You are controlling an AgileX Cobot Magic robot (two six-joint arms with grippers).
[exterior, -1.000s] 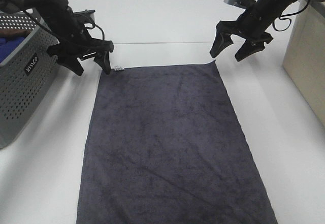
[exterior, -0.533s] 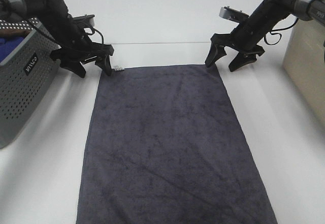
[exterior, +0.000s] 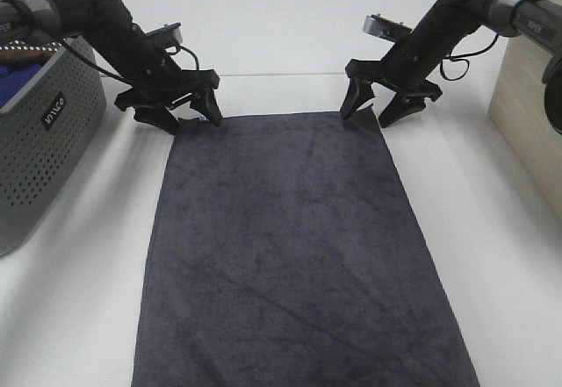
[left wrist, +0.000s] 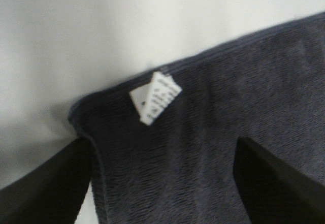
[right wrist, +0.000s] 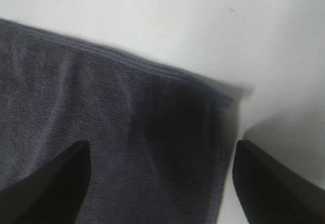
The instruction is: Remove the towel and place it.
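The dark charcoal-grey towel (exterior: pixel 294 247) lies spread flat on the white table, running from the far middle to the near edge. My left gripper (exterior: pixel 187 116) is open and sits low over the towel's far left corner, one finger on each side of the corner. In the left wrist view the towel (left wrist: pixel 218 132) and its small white tag (left wrist: pixel 154 97) lie between the dark fingers. My right gripper (exterior: pixel 374 109) is open and straddles the far right corner. The right wrist view shows that corner of the towel (right wrist: pixel 127 132).
A grey perforated basket (exterior: pixel 39 137) with a blue cloth (exterior: pixel 16 78) inside stands at the left. A beige box (exterior: pixel 527 106) stands at the right edge. White table (exterior: pixel 79 273) lies on both sides of the towel.
Both grippers have come down and inward from above the table to the towel's two far corners. The towel has not moved.
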